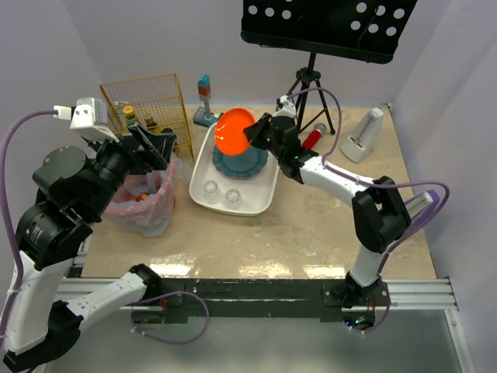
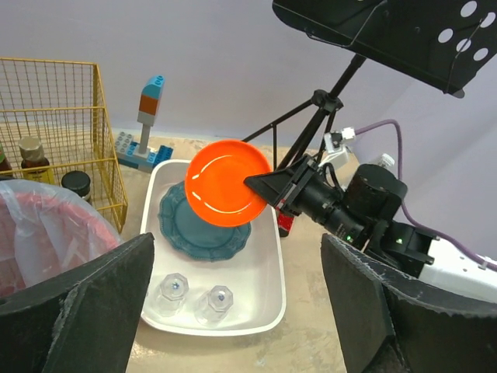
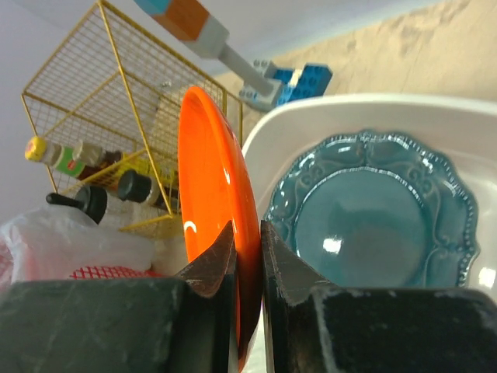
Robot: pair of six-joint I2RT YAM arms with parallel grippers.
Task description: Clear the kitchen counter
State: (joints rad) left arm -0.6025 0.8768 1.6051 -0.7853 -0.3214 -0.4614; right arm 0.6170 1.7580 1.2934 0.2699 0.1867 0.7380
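The beige kitchen counter (image 1: 311, 225) carries a white tub (image 1: 268, 194). A teal scalloped plate (image 1: 241, 165) lies in the tub's far end, with two clear glasses (image 2: 194, 299) upside down at its near end. My right gripper (image 1: 254, 134) is shut on the rim of an orange plate (image 1: 233, 130). It holds the plate on edge above the teal plate (image 3: 373, 221). In the right wrist view both fingers pinch the orange plate (image 3: 210, 179). My left gripper (image 2: 237, 311) is open and empty, above a clear plastic bag (image 1: 147, 203) left of the tub.
A yellow wire basket (image 1: 147, 97) with bottles stands at the back left, beside a toy block tower (image 1: 203, 97). A red object (image 1: 313, 138), a white holder (image 1: 363, 136) and a tripod stand (image 1: 309, 78) are at the back right.
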